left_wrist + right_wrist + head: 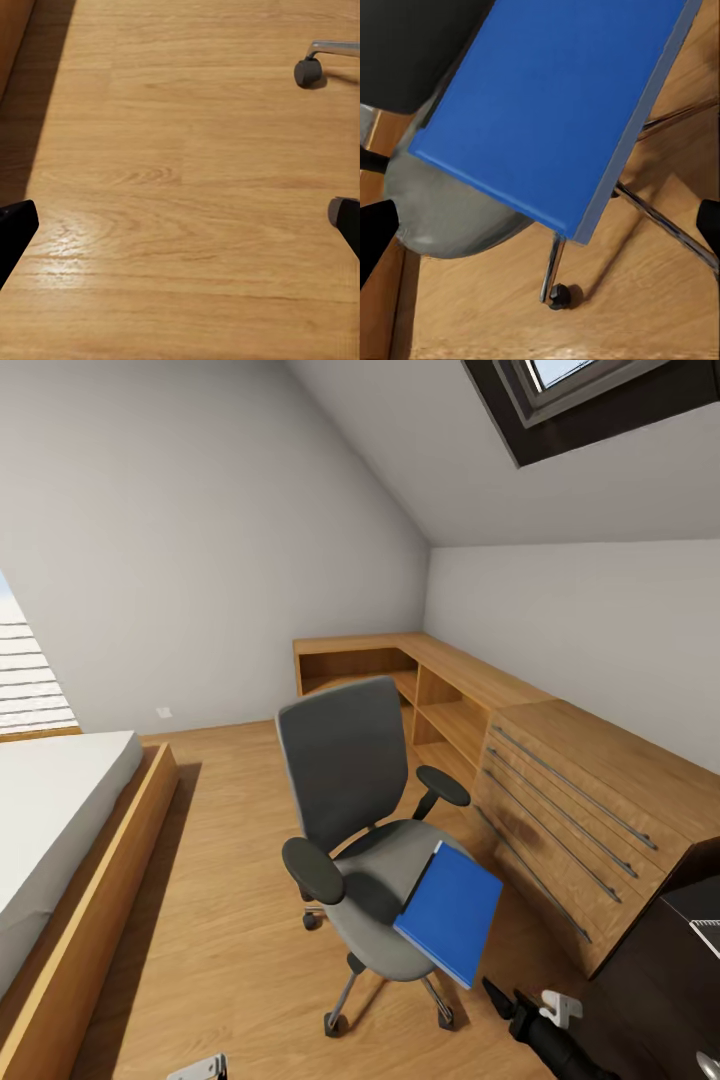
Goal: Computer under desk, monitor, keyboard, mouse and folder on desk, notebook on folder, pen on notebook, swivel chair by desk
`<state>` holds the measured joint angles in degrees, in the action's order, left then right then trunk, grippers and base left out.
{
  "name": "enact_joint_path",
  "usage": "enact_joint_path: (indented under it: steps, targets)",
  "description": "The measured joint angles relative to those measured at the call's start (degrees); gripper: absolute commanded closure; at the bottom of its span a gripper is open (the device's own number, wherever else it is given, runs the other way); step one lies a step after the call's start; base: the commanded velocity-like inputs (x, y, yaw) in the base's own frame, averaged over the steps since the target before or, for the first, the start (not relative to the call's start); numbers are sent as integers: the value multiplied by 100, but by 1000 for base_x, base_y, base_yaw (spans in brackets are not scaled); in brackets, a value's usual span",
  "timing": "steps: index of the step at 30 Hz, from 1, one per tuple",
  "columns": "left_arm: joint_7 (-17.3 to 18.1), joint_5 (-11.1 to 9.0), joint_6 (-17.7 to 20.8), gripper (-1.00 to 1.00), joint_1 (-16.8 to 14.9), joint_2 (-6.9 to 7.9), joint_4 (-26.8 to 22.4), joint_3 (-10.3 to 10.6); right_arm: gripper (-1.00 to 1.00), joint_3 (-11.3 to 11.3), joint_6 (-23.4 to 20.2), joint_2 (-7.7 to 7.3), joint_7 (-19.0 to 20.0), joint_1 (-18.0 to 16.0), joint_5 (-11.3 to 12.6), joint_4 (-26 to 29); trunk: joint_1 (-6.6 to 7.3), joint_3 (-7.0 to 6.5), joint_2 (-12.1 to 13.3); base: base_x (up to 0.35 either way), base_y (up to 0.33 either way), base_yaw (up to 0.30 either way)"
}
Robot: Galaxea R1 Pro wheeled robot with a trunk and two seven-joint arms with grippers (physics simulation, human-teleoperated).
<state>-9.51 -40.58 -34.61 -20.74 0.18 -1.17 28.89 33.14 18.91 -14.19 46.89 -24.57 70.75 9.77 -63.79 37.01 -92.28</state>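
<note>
The grey swivel chair [350,790] stands mid-room on the wooden floor, its back toward the far wall. The bright-blue folder [450,912] lies tilted on the seat, overhanging its front right edge. My right gripper [522,1005] hovers low, just right of the folder's near corner. In the right wrist view that gripper [540,232] is open above the folder [555,105], the seat [450,217] and a castor [559,296]. My left gripper [180,225] is open over bare floor, with one chair castor [307,71] ahead. A dark corner of the desk [680,970] shows at the lower right.
A light wooden chest [580,810] with long bar handles stands right of the chair, joined to a low corner shelf [440,690]. A bed [60,830] in a wooden frame lines the left side. Open floor lies between bed and chair.
</note>
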Motion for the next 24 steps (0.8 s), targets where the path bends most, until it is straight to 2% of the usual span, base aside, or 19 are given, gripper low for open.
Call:
enact_joint_path:
  steps: [5,9,11,17,24]
  targets:
    - [3,0,1,-100,-4,-7,0,5,-100,-7,-610,-137,624,0,18,0,0,0,0,0,0,0]
    - [3,-1,1,-100,-4,-11,0,6,-100,-11,-962,-232,973,0,47,0,0,0,0,0,0,0]
    - [3,-1,2,-100,-4,-13,-1,7,-100,-12,-1040,-262,1046,0,97,0,0,0,0,0,0,0]
    - [5,6,6,-100,0,-25,-5,14,-100,-15,-1159,-374,1161,0,499,-16,-131,107,-239,0,0,0]
    - [11,8,7,-100,0,-47,-6,15,-100,-16,-1178,-472,1183,-1,891,-229,-132,108,-241,0,0,0]
